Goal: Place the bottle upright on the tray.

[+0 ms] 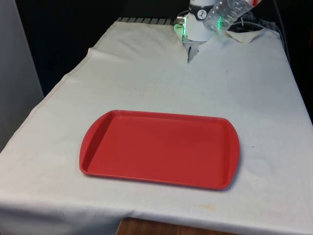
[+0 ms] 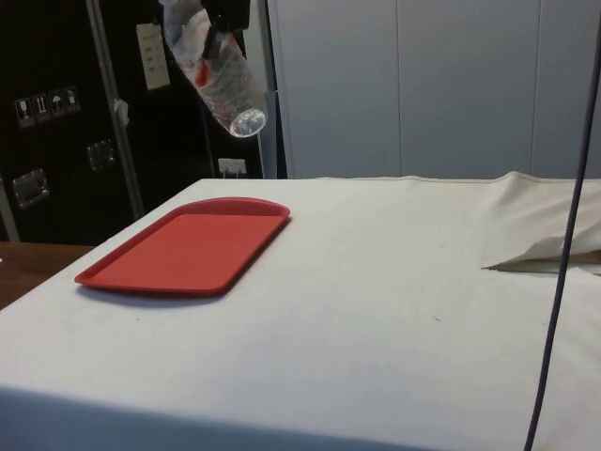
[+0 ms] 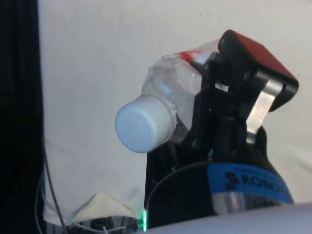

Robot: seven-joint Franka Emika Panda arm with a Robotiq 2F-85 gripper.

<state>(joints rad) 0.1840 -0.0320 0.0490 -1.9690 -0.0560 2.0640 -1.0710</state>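
Bottle (image 2: 223, 70) first: you have the clear plastic bottle clamped in the gripper (image 3: 214, 92), whose fingers are closed on its body near the shoulder, white cap (image 3: 143, 125) poking out to one side. It hangs high in the air, tilted with its base lower than the cap, well above the table and beyond the far edge of the red tray (image 1: 161, 148). In my judgement the step in hand is the carry, so bring it over the tray's flat middle and rotate the wrist until the base points straight down before you descend. Lower until the base sits flush, then release; a thin empty-looking bottle will tip easily if let go while leaning. The tray holds nothing, so you can pick any spot away from its raised rim. The bottle appears empty, though that is hard to confirm.
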